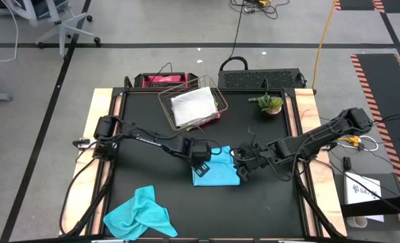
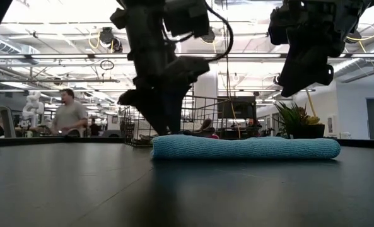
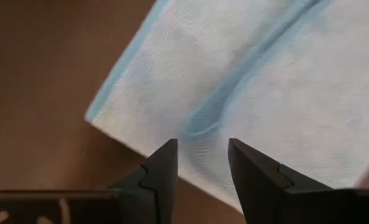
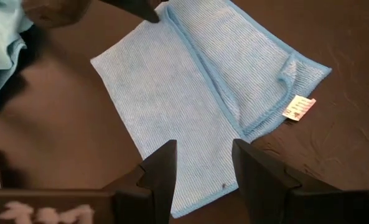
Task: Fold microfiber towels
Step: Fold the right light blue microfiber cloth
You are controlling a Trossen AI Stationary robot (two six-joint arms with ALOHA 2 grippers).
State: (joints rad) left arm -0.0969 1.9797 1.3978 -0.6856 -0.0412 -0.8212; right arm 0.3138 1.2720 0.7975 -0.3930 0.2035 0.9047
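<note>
A turquoise towel (image 1: 218, 169), folded into a flat rectangle, lies on the black table at the middle. Its white label (image 4: 298, 107) sticks out at one corner. My left gripper (image 3: 203, 146) stands open, pointing steeply down at the towel's left end (image 2: 168, 146), with a fold line (image 3: 234, 87) running out from between its fingers. My right gripper (image 4: 204, 146) hangs open above the towel's right end (image 2: 313, 148), clear of it. A second turquoise towel (image 1: 140, 212) lies crumpled at the near left. My left gripper is open with its fingertips (image 2: 164, 126) low at the folded towel's left end, coming from above. Whether they touch the cloth I cannot tell.
A copper wire basket (image 1: 213, 91) at the far middle holds a light grey towel (image 1: 193, 106), with pink cloth showing under it. A small potted plant (image 1: 270, 103) stands at the far right. People show in the room beyond the table.
</note>
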